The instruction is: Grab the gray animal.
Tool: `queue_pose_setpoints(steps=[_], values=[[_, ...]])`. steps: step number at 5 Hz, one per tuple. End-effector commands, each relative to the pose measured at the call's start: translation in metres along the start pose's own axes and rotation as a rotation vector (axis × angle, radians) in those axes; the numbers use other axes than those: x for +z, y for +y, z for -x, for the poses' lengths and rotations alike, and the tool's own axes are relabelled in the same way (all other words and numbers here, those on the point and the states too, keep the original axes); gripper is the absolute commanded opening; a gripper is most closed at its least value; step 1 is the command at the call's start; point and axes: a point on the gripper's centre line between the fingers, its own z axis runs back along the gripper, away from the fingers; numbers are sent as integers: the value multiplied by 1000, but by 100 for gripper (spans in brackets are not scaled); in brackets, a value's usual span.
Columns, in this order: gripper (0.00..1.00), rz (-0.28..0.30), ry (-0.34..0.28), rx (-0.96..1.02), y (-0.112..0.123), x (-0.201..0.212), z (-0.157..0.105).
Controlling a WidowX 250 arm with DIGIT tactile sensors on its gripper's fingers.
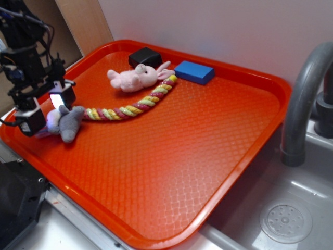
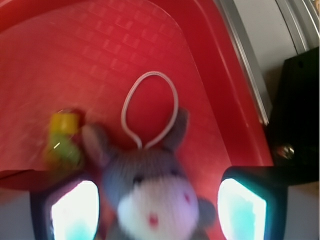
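- Plainly, the gripper stood at the near-left corner of the red tray, low over the gray animal.
- Fingers spread apart, not clamped on anything. In the wrist view the two lit pads flanked the toy's head, with bare gaps on both sides; the right pad was farther off than the left.
- Gray animal lay on the tray floor near the left rim, just beside the end of the yellow-pink braided rope. Whether toy and rope end touched could not be told.
- Key relation: the toy's head sat between the fingers, directly in the closing line. Judged that a squeeze would catch the head or upper body, perhaps after a small further drop.
- Long axis: in the exterior view the toy ran from the body end under the gripper out to the ears, toward the tray's near side. The fingers straddled it across that axis, which suits a grasp.
- Facing: white face patch turned up toward the wrist camera, ears and white hanging loop pointing away from it.
- Pink bunny plush, black block and blue block lay well apart, by the far rim.
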Motion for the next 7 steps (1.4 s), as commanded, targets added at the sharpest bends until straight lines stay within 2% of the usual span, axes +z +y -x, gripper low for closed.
queue_pose_setpoints(steps=[1,2,3,4,5,7], values=[[100,23,-92,-96,18,-15,9],[100,45,-126,-193,27,-26,24],[100,65,-127,-236,40,-31,29],[100,53,-137,-271,53,-33,32],[1,63,-178,-299,62,-38,36],[0,102,-181,-281,61,-37,37]])
